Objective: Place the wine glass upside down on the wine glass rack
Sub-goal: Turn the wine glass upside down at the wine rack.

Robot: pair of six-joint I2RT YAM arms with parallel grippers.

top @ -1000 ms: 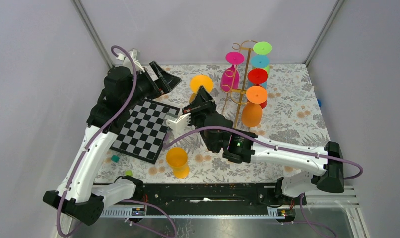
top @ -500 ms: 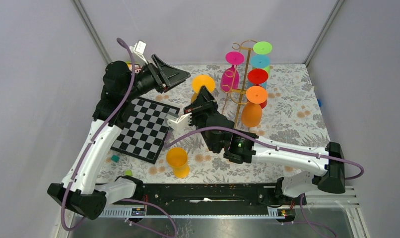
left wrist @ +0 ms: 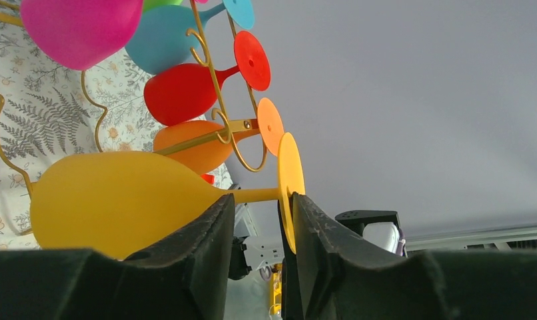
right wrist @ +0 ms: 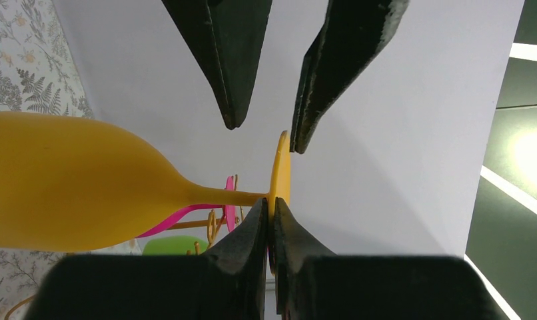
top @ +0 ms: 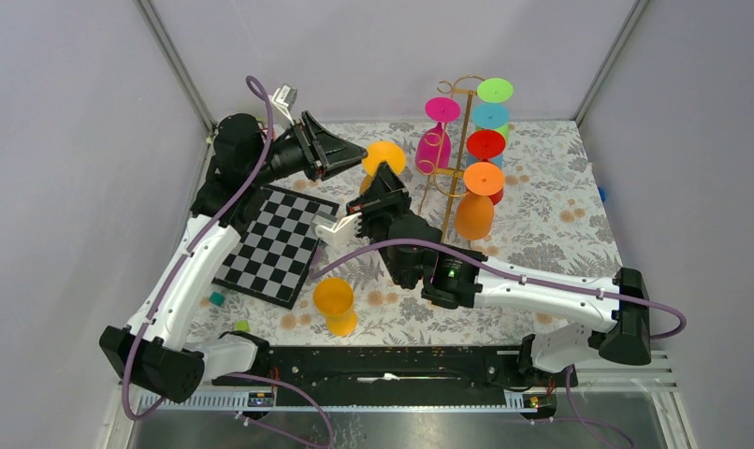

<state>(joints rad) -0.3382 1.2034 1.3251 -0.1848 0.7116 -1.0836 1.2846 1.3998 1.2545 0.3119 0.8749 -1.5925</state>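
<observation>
The right end effector [top: 384, 174] is pressed together on the flat foot of the yellow-orange wine glass [top: 381, 156], pinching the disc at its lower edge. In the right wrist view its fingertips [right wrist: 258, 217] meet on either side of the foot, and the wine glass [right wrist: 66, 180] lies on its side with its bowl towards 9 o'clock. The left end effector [top: 351, 152] comes in from 9 o'clock, its jaws partly spread and straddling the same foot. In the left wrist view one finger [left wrist: 216, 223] stands on the stem side and the other behind the disc. From the right wrist, one tip touches the rim and the other stands apart from it

In the top view the glass is held in the air above the far middle of the bench [top: 542, 234]. The wine glass rack [top: 449, 198] stands near it at 3 o'clock, with pink, green, cyan, red and orange glasses hanging bowl-down on it.

The right forearm slants towards 9 to 10 o'clock from its elbow, and the lower link runs back towards 8 to 9 o'clock to the base. The left arm rises towards 1 o'clock from its base, then bends at the wrist towards 3 o'clock.

A chessboard [top: 270, 243] lies at 7 o'clock of the held glass, and a second orange glass [top: 336, 304] stands at 6 o'clock
</observation>
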